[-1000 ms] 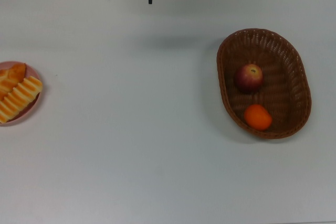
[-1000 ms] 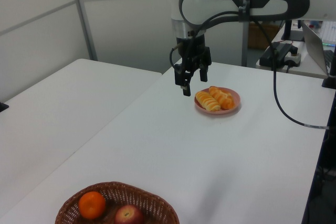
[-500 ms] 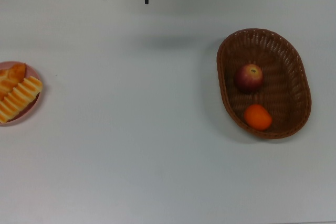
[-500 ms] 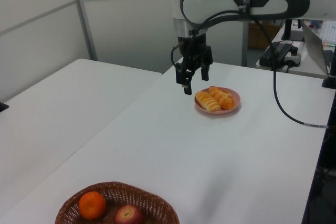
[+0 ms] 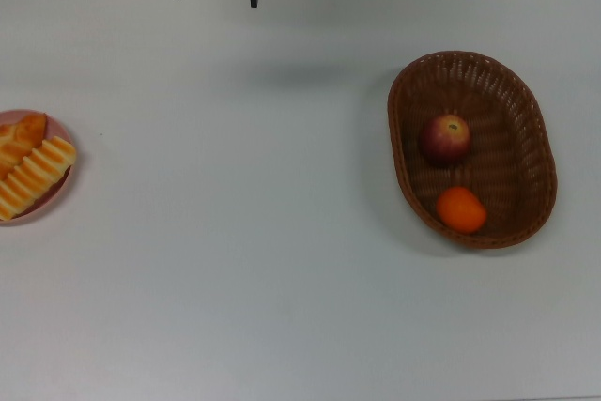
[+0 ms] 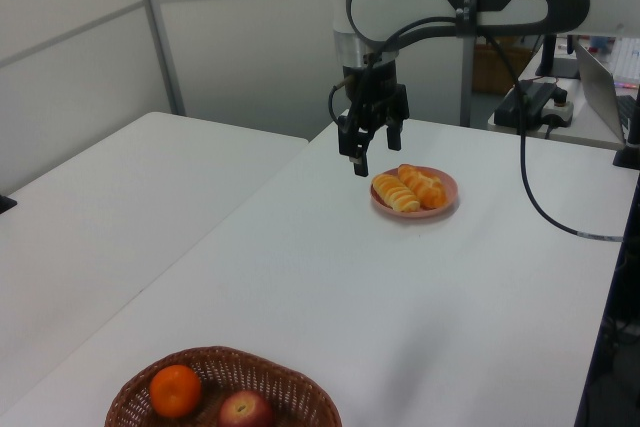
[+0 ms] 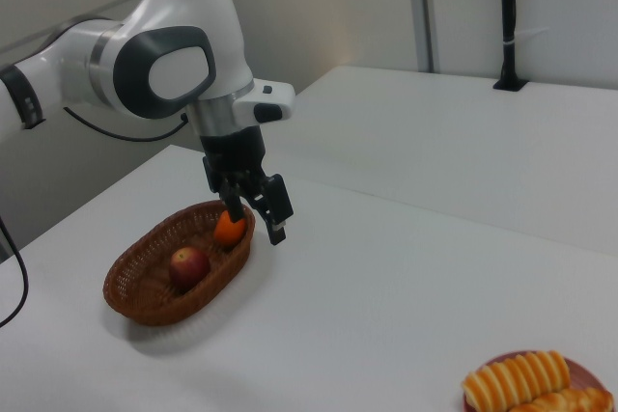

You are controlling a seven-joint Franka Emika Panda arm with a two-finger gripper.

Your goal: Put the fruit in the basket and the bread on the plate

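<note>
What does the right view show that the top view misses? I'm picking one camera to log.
The right view, unlike the top view, shows the white arm above the open hand. Only the top view shows the reddish-brown oval wicker basket unobstructed, with the orange tangerine in full. Both show the dark red apple in the basket, the two golden bread pieces on the round pink plate, and the white table.

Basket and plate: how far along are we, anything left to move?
Looks done. The apple and tangerine lie in the wicker basket; the braided loaf and ridged roll lie on the pink plate. The gripper is open, empty, above the table. Nothing left out.
</note>
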